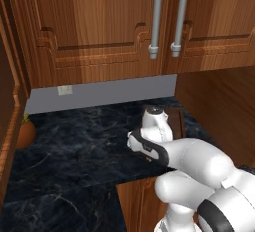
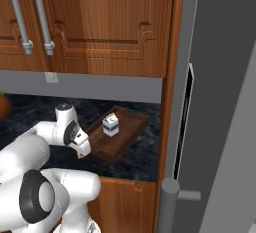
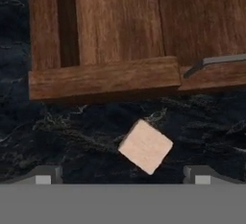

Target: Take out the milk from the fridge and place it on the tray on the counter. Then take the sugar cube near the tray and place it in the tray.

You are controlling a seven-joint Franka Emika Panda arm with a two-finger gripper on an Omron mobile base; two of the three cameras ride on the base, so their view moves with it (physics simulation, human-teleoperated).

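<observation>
You were looking at a rendered home kitchen. Brown wooden wall cabinets [image 1: 99, 32] with grey bar handles [image 1: 157, 17] hung over a dark marbled stone counter [image 1: 84, 146], and a tall grey fridge [image 2: 220, 102] stood at its right end, with a wall outlet [image 1: 64, 89] on the grey backsplash.

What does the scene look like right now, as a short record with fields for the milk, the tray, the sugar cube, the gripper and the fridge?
milk: small white gable-top carton upright in the tray
tray: shallow dark brown wooden tray on the dark marbled counter
sugar cube: tiny off-white cube on the counter, just outside the tray rim
gripper: gripper, jaws open, above the cube
fridge: tall grey fridge at the right
</observation>
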